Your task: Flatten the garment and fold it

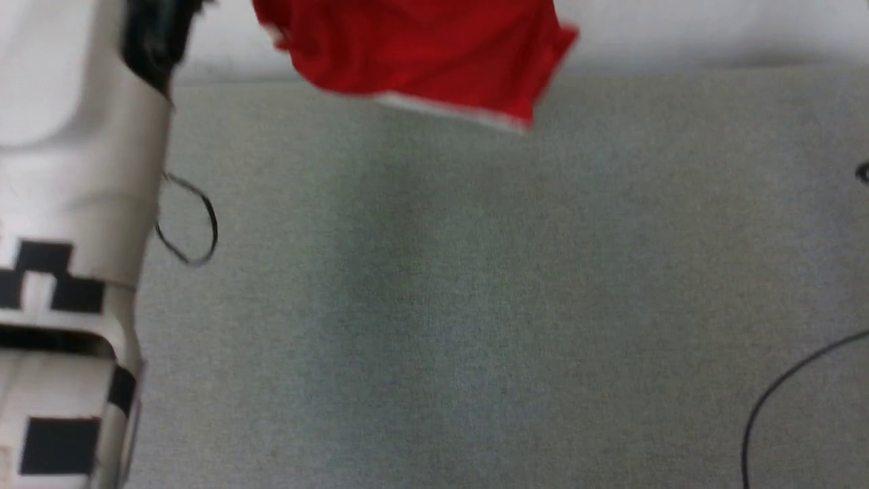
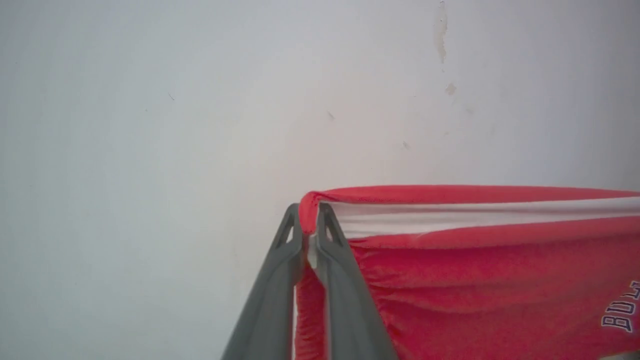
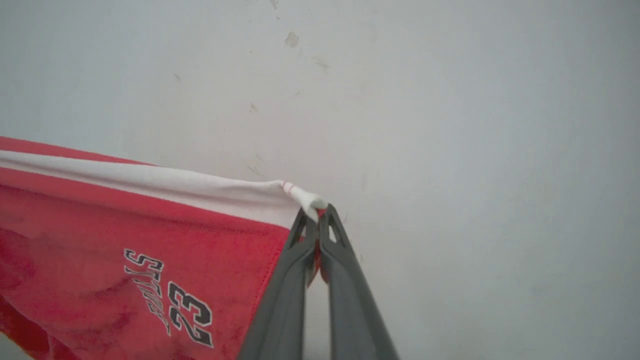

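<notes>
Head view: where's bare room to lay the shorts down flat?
The grey surface is bare across its middle, from the red garment at the top down to the bottom edge, between the pale left forearm and the black cable at lower right. Crowded: the left margin, where a thin cable loop sits beside the forearm, and the lower right corner.
</notes>
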Tool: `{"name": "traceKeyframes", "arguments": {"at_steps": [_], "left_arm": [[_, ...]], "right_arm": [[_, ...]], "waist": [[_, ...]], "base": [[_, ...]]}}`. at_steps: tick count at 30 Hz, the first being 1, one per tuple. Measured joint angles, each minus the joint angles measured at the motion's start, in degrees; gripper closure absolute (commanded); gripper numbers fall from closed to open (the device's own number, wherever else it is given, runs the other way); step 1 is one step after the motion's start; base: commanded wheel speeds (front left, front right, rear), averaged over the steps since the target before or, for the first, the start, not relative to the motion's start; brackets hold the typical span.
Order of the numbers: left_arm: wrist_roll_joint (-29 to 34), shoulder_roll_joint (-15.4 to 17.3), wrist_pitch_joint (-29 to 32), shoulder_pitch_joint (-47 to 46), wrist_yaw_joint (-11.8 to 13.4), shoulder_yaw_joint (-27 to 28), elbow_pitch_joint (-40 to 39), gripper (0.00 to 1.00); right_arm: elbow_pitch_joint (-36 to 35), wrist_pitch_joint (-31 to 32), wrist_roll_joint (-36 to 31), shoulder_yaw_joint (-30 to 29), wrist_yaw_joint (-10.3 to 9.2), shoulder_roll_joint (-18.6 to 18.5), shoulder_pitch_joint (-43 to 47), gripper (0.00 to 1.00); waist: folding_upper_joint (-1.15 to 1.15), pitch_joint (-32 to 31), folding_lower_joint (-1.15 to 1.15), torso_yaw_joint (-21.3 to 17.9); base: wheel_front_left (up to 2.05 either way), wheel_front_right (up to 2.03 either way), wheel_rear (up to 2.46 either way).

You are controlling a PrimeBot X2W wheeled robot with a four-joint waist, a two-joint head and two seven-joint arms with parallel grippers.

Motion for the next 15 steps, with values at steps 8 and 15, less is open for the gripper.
{"name": "traceKeyframes", "arguments": {"at_steps": [8,15], "left_arm": [[0.3,0.6,-5.5,-10.1,0.4,1.3,9.3,1.0],[0.2,-0.9,-8.0,-10.4,-0.1,1.0,16.2,1.0]], "right_arm": [[6.4,-7.8,-3.6,1.6,-0.03,4.9,-9.7,1.0],[12.8,-11.3,-2.3,5.8,-0.05,7.7,-9.6,1.0]], "waist": [[0.0,8.5,0.01,-2.3],[0.0,14.1,0.02,-4.1]], "base": [[0.0,0.0,0.0],[0.0,0.0,0.0]]}}
